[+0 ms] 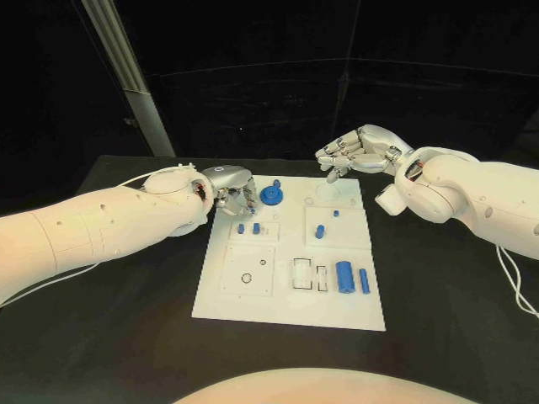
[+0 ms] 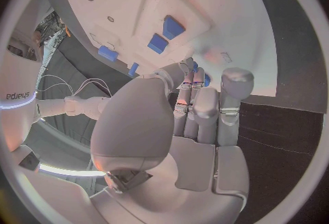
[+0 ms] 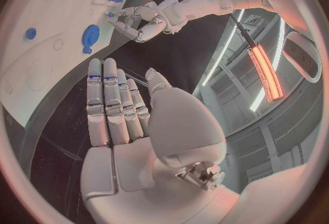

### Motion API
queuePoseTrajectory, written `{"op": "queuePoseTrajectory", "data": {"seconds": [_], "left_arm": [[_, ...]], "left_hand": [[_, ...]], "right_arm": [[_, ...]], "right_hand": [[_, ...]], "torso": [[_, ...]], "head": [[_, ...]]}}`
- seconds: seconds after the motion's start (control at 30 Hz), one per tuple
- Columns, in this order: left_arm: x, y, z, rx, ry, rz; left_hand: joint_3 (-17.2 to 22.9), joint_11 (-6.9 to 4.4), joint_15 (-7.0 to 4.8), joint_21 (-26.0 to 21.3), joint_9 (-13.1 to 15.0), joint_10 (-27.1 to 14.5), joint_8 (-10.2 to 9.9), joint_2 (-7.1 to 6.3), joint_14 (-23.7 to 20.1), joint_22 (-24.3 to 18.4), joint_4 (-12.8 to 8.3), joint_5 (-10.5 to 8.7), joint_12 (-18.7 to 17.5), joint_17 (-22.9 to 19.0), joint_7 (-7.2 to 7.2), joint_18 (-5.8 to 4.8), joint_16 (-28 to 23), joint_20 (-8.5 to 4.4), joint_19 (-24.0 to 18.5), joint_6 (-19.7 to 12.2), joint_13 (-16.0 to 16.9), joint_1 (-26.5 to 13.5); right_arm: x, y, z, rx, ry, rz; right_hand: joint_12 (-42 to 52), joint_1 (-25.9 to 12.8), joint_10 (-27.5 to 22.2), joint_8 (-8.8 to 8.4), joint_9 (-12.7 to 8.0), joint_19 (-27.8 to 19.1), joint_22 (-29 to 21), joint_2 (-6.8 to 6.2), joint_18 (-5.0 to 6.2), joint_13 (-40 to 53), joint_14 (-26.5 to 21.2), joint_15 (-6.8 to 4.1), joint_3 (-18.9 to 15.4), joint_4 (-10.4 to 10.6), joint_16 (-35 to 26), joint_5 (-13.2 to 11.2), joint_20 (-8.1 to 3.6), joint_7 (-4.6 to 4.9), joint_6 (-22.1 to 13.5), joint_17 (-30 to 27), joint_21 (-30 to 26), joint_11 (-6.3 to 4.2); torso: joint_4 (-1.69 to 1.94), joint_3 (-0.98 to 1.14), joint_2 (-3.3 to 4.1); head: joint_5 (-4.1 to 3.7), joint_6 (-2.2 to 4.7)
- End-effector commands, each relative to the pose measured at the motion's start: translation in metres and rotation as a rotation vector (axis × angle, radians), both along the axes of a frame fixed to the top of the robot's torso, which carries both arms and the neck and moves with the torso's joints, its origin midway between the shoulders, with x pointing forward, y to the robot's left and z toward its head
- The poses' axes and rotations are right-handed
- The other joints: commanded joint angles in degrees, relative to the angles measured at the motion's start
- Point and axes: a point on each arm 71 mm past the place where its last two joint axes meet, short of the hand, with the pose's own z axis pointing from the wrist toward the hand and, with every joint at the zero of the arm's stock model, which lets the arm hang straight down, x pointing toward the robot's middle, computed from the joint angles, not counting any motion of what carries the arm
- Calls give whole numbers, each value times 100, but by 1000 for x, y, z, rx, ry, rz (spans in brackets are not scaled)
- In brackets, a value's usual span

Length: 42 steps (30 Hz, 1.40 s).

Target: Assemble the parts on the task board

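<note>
I observed the task board (image 1: pixel 252 299) lying flat in the middle of the black table (image 1: pixel 124 337), its long side running away from the robot.

Left hand (image 1: pixel 230 192): it was positioned over the far left corner of the board, fingers curled downward toward the surface. In the left wrist view the fingers (image 2: pixel 205 108) were drawn together with their tips close to a small blue part (image 2: pixel 205 79) on the board. I could not tell whether the hand gripped that part or merely touched it.

Right hand (image 1: pixel 360 151): it hovered over the far right part of the board, clear of all parts. The right wrist view showed its fingers (image 3: pixel 113 103) extended side by side with the thumb apart and nothing in the palm; the hand held nothing.

Parts on the board, as read from the head view:
- A blue round part (image 1: pixel 271 195) stood near the far edge, just beside the left hand.
- Two small blue pegs (image 1: pixel 248 228) stood in the left panel in front of it.
- Two small blue pieces (image 1: pixel 326 225) lay in the right-centre panel.
- A large blue cylinder (image 1: pixel 344 276) and a thinner blue pin (image 1: pixel 365 280) lay side by side at the near right.
</note>
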Motion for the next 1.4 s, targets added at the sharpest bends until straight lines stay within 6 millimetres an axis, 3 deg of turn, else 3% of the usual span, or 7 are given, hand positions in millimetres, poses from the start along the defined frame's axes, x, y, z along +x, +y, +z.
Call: {"op": "queuePoseTrajectory", "data": {"seconds": [0.03,1.4], "left_arm": [[-2,-2,0,-9,16,-20],[-6,-5,0,-51,66,-30]], "left_hand": [[39,35,38,26,-5,23,-26,25,-12,12,6,-14,-27,-13,22,-40,-31,-7,6,-20,-4,14],[68,39,39,-30,-6,50,-49,27,-9,-11,-12,-15,-77,-24,32,-30,-55,-6,-8,-32,-1,33]], "right_arm": [[0,0,2,7,-13,1],[0,0,2,7,-14,0]], "right_hand": [[31,-51,-40,19,5,38,1,20,75,2,20,37,-3,36,-10,-22,21,8,-4,-6,-19,-10],[31,-51,-40,19,5,38,1,20,75,2,20,37,-3,36,-10,-22,21,8,-4,-6,-19,-10]], "torso": [[1,-1,0],[1,1,-1]], "head": [[1,-3],[-12,-14]]}}
